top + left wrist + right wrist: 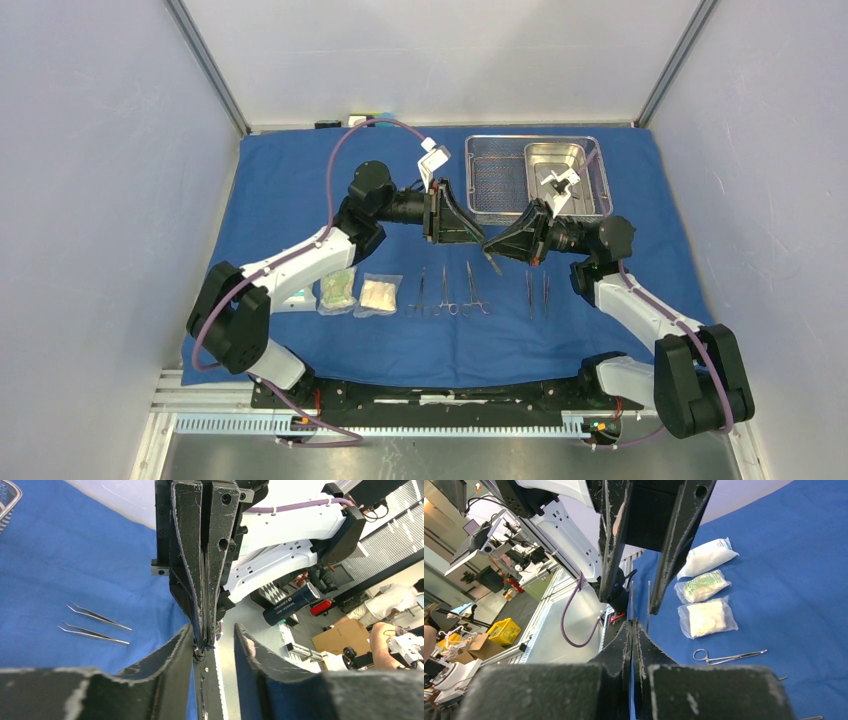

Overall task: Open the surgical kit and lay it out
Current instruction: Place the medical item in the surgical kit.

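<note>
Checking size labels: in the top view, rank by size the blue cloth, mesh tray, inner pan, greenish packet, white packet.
1. blue cloth
2. mesh tray
3. inner pan
4. greenish packet and white packet: alike, unranked

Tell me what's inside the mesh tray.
A steel pan sits in the tray's right half, holding a small item I can't identify. The left half shows bare mesh. The right arm covers the near edge.

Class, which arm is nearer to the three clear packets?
The left arm: its forearm lies right beside the packets; the right arm is across the cloth, beyond the instruments.
</note>
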You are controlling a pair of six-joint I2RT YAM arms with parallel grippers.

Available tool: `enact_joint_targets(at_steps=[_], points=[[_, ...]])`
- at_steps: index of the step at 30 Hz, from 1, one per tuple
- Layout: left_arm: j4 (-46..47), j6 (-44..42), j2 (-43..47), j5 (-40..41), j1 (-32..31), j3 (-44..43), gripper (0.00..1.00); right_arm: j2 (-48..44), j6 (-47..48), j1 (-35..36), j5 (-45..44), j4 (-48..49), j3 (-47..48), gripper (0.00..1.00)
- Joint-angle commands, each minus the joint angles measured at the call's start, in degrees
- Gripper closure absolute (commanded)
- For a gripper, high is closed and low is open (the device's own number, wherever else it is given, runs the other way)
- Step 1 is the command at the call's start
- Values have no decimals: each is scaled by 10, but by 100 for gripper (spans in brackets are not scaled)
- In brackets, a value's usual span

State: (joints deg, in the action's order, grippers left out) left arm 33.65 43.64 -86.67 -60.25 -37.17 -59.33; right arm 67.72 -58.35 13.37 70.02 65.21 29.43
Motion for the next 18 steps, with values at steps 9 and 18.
enact_joint_targets(at_steps=[9, 18], points=[[-4, -15, 6, -11, -4, -25, 71, -7, 45, -1, -5, -32, 3, 100], [-35, -39, 3, -7, -4, -35, 83, -14, 107, -1, -4, -104, 12, 100]])
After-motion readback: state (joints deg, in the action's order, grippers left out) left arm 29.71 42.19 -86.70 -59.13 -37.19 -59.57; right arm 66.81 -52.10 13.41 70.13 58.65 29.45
